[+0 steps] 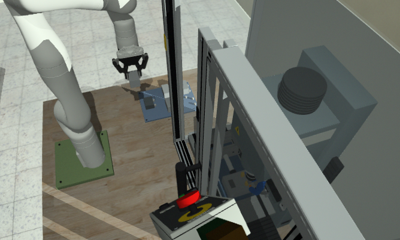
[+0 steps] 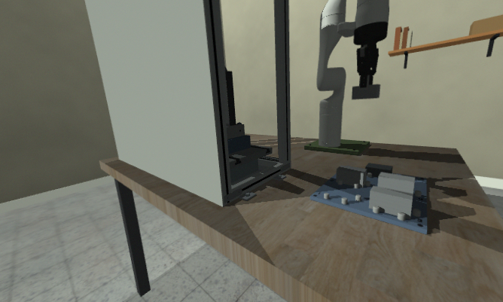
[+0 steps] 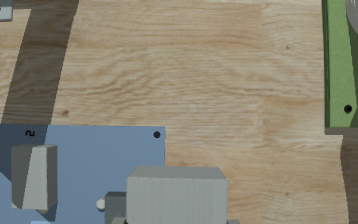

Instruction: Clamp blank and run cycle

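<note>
My gripper (image 1: 133, 75) (image 2: 366, 81) is shut on a light grey blank (image 1: 134, 81) (image 2: 370, 92) (image 3: 177, 196) and holds it level, high above the table near the blue plate (image 1: 158, 116) (image 2: 320, 195) (image 3: 95, 137). The dark setting master (image 1: 148, 102) (image 2: 379, 169) (image 3: 115, 206) stands on the plate, partly behind the held blank in the wrist view. Another blank (image 2: 351, 176) (image 3: 41, 177) stands by the mark 2. Two lighter blocks (image 2: 396, 182) (image 2: 389, 201) also stand there. Inside the guard, the vise area is dim; bars and work stop cannot be made out.
The guard has a tall post (image 1: 176, 79) (image 2: 282, 74) beside an open side facing the plate. The control column carries a red button (image 1: 188, 199), with a small green button (image 1: 181, 196) partly hidden behind it. The arm's green base plate (image 1: 64, 172) (image 2: 354, 151) (image 3: 336, 75) is beyond the blue plate.
</note>
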